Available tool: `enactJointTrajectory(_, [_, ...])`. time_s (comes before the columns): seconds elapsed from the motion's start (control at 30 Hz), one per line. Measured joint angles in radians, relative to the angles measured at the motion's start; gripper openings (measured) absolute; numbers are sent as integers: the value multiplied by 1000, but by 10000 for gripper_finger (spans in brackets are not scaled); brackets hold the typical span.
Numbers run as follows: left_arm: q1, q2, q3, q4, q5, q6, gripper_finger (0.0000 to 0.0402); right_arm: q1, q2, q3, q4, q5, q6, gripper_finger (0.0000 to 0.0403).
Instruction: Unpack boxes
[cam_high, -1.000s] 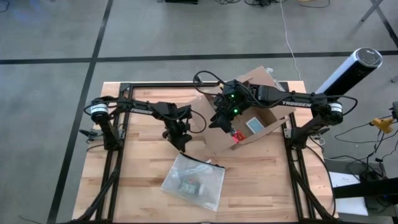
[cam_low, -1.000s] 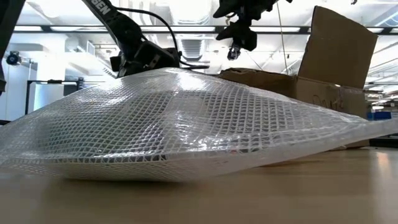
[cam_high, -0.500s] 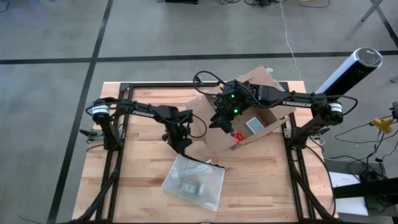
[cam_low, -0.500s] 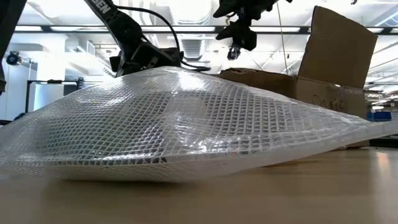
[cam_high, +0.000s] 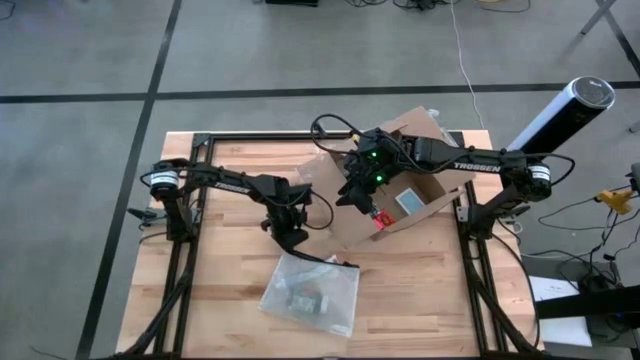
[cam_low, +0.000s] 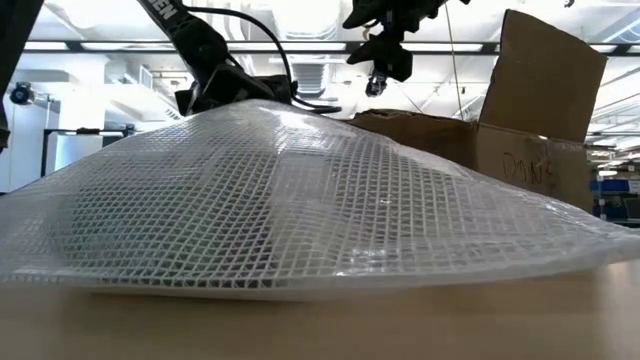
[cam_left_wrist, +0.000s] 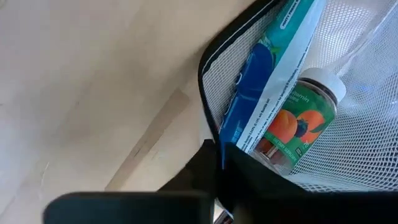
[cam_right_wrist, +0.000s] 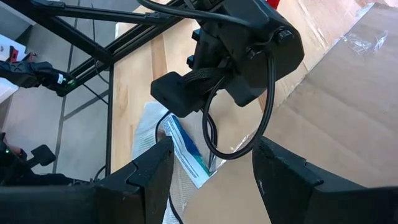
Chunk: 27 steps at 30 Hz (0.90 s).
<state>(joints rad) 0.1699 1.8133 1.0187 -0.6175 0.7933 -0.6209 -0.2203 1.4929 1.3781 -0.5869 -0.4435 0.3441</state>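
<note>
Cardboard box (cam_high: 400, 190): brown corrugated, set on the far right part of the table (cam_high: 210, 300), flaps open, one flap raised at the far side; a white label is seen inside it.
Mesh zip pouch (cam_high: 312, 292): nearest thing, laid flat on the table's near middle, apart from the box; its far edge is lifted into a peak in the low view.
Pouch contents: a bottle with a white cap and fruit label (cam_left_wrist: 305, 118) and a blue-and-white packet (cam_left_wrist: 264, 93) are seen through the mesh.
Left gripper (cam_high: 291, 238): placed at the pouch's far edge; its fingers are closed on the dark-trimmed rim of the pouch, as seen in the left wrist view.
Right gripper (cam_high: 358, 196): held above the box's near-left wall; its fingers (cam_right_wrist: 146, 177) are spread partly apart and nothing is held.
Red object (cam_high: 378, 218): small, seen at the box's near edge.
</note>
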Motion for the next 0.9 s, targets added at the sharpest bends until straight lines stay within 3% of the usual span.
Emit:
enactJointTrajectory(0.27, [-1, -47, 30, 8, -36, 37, 1, 0, 0, 0, 1, 0, 0, 190])
enactJointTrajectory(0.9, [-20, -430, 198, -175, -317, 186, 0, 0, 0, 0, 117, 0, -4, 190])
